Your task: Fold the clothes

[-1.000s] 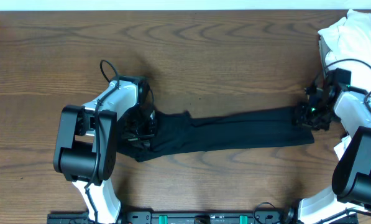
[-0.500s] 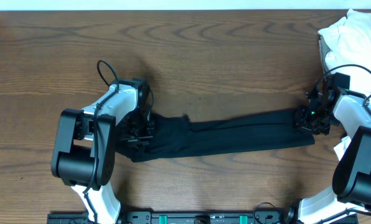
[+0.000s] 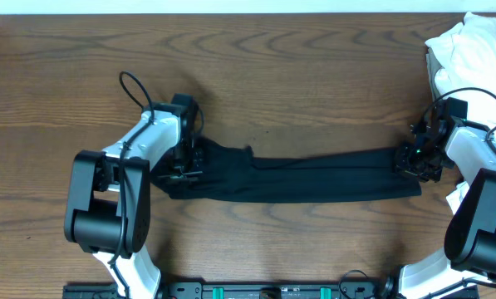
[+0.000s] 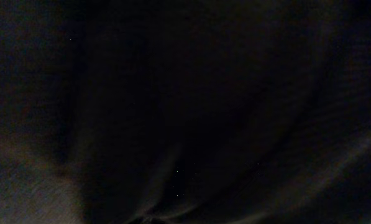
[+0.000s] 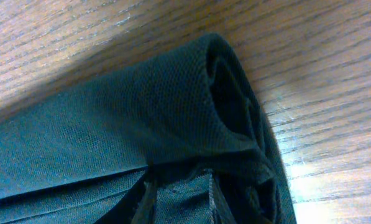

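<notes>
A black garment (image 3: 306, 176) lies stretched into a long narrow band across the wooden table. My left gripper (image 3: 184, 166) is at its left end, with fabric bunched at the fingers. My right gripper (image 3: 414, 156) is at its right end. The left wrist view is filled with dark cloth (image 4: 191, 106) and its fingers are hidden. The right wrist view shows a rolled fold of black cloth (image 5: 173, 124) between the parted fingers at the bottom edge, on wood.
A pile of white clothes (image 3: 472, 46) lies at the back right corner, close to my right arm. The table's front edge and the arm bases run along the bottom.
My left gripper has moved left and toward the back with the garment's end, pulling the band straighter. The right gripper has stayed in place.
</notes>
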Action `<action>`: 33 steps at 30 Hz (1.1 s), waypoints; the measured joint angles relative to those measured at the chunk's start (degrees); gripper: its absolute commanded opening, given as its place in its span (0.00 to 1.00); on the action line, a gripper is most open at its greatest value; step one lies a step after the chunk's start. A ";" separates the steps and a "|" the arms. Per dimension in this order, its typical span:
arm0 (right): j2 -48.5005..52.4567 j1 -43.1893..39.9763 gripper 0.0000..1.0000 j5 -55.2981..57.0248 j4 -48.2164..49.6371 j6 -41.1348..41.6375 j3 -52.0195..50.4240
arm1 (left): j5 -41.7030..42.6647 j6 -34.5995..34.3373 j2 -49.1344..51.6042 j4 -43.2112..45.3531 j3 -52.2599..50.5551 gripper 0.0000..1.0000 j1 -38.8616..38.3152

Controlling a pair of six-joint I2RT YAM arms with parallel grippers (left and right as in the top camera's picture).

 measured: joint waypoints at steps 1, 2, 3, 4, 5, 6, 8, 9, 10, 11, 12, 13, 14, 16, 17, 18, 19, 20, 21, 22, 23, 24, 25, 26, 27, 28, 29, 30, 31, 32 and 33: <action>-0.02 0.00 0.28 0.00 0.00 0.00 0.00 | -0.59 -0.11 0.11 -0.22 0.66 0.29 0.26; -0.02 0.00 0.28 0.00 0.00 0.00 0.00 | -1.46 -0.11 0.09 -0.48 1.40 0.30 0.52; -0.02 0.00 0.28 0.02 0.00 0.00 0.00 | -2.19 -0.11 -0.13 -0.59 2.16 0.30 0.79; -0.02 0.00 0.28 0.04 0.00 0.02 0.00 | -2.97 -0.09 -0.59 -0.52 2.99 0.30 1.03; -0.02 0.00 0.28 0.07 0.00 0.04 0.00 | -3.43 -0.09 -1.09 -0.33 3.45 0.31 1.14; 0.00 0.00 0.28 0.11 0.00 0.07 0.00 | -3.98 -0.09 -2.12 0.11 3.98 0.31 1.20; -0.02 -0.02 0.28 0.52 0.07 0.17 0.00 | -5.05 0.11 -5.07 2.01 4.76 0.34 1.33; -0.02 -0.02 0.28 0.79 0.11 0.17 0.00 | -5.33 0.17 -6.43 3.08 5.03 0.36 1.40; 0.00 -0.02 0.28 0.94 0.13 0.20 0.00 | -5.73 0.31 -8.04 4.15 5.40 0.38 1.44; 0.00 -0.04 0.28 1.03 0.15 0.20 0.00 | -5.90 0.39 -9.55 5.22 5.70 0.42 1.46; -0.02 -0.04 0.29 1.07 0.13 0.20 0.00 | -5.95 0.57 -10.60 5.99 5.97 0.46 1.51; -0.02 -0.04 0.29 1.14 0.15 0.20 0.00 | -5.75 0.57 -11.43 6.73 6.25 0.49 1.51; -0.02 -0.04 0.29 1.20 0.15 0.20 0.00 | -5.33 0.59 -11.82 7.45 6.36 0.50 1.49; 0.00 -0.04 0.28 1.27 0.15 0.20 0.00 | -3.96 0.90 -11.74 8.35 6.45 0.50 1.49; -0.02 -0.04 0.28 1.27 0.15 0.20 0.00 | -2.99 1.40 -11.34 8.74 6.45 0.50 1.51; -0.02 -0.04 0.28 1.29 0.15 0.20 0.00 | -1.99 1.68 -10.93 9.03 6.45 0.50 1.49; -0.02 -0.04 0.28 1.29 0.15 0.20 0.00 | -1.01 1.99 -10.43 9.11 6.45 0.50 1.49; -0.02 -0.04 0.28 1.29 0.15 0.20 0.00 | -0.04 2.29 -10.03 9.09 6.43 0.50 1.51; -0.02 -0.04 0.29 1.29 0.15 0.20 0.00 | 0.96 2.75 -9.66 9.09 6.43 0.50 1.49; -0.02 -0.04 0.29 1.29 0.15 0.20 0.00 | 1.81 3.21 -9.11 9.09 6.43 0.50 1.49; -0.02 -0.04 0.29 1.29 0.15 0.20 0.00 | 2.64 3.58 -8.50 9.07 6.45 0.50 1.49; -0.02 -0.04 0.29 1.29 0.15 0.20 0.00 | 3.32 3.87 -7.78 9.05 6.45 0.50 1.49; 0.00 -0.04 0.29 1.29 0.15 0.20 0.00 | 4.02 4.22 -7.06 9.05 6.43 0.50 1.49; -0.02 -0.04 0.29 1.29 0.15 0.20 0.00 | 4.61 4.52 -6.38 9.05 6.43 0.50 1.51; -0.02 -0.04 0.29 1.27 0.15 0.20 0.00 | 5.31 4.76 -5.70 9.07 6.43 0.49 1.51; -0.02 -0.04 0.29 1.29 0.15 0.20 0.00 | 6.10 5.07 -5.14 9.07 6.43 0.49 1.49; -0.02 -0.04 0.29 1.29 0.15 0.20 0.00 | 7.02 5.42 -4.50 9.07 6.43 0.49 1.49; 0.00 -0.04 0.29 1.29 0.15 0.20 0.00 | 8.11 6.03 -3.87 9.07 6.43 0.49 1.49; -0.02 -0.04 0.29 1.31 0.15 0.20 0.00 | 9.09 6.45 -3.30 9.07 6.43 0.49 1.49; -0.02 -0.04 0.29 1.38 0.15 0.20 0.00 | 9.81 6.71 -2.84 9.07 6.43 0.49 1.49; -0.02 -0.04 0.29 1.38 0.15 0.20 0.00 | 10.51 7.08 -2.51 9.07 6.43 0.48 1.49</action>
